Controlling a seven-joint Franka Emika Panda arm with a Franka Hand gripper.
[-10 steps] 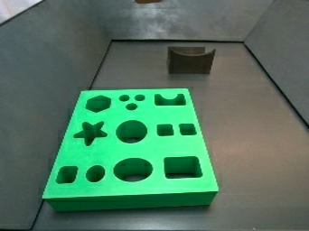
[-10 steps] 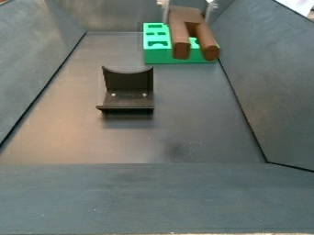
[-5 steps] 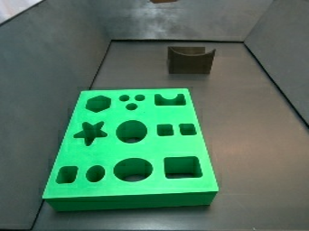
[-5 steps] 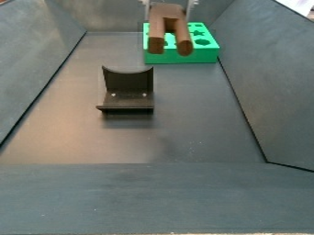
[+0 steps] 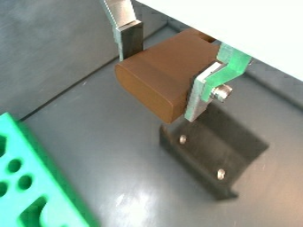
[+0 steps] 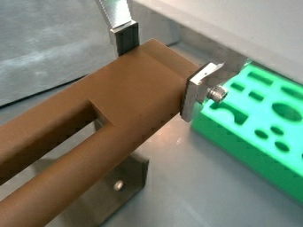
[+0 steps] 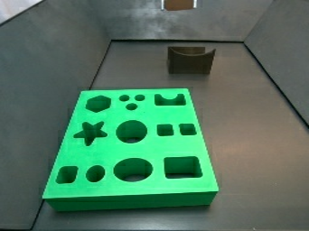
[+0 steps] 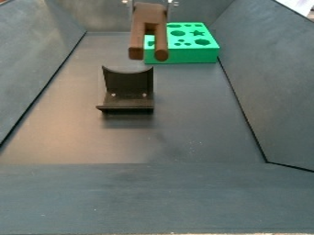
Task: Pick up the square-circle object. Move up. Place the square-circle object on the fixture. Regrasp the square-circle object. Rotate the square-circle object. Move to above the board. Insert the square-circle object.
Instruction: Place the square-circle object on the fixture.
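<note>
A side view looks down from the board's near edge toward the fixture at the floor's far end. A side view faces the opposite way, fixture nearer, board far. Both wrist views sit close behind the tool, sharing peg, fixture and board.

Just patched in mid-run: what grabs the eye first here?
The brown peg hangs in the air, clamped in the pincer above the dark fixture. The bright green board, full of shaped holes, lies flat on the floor away from the fixture, with nothing in it.
</note>
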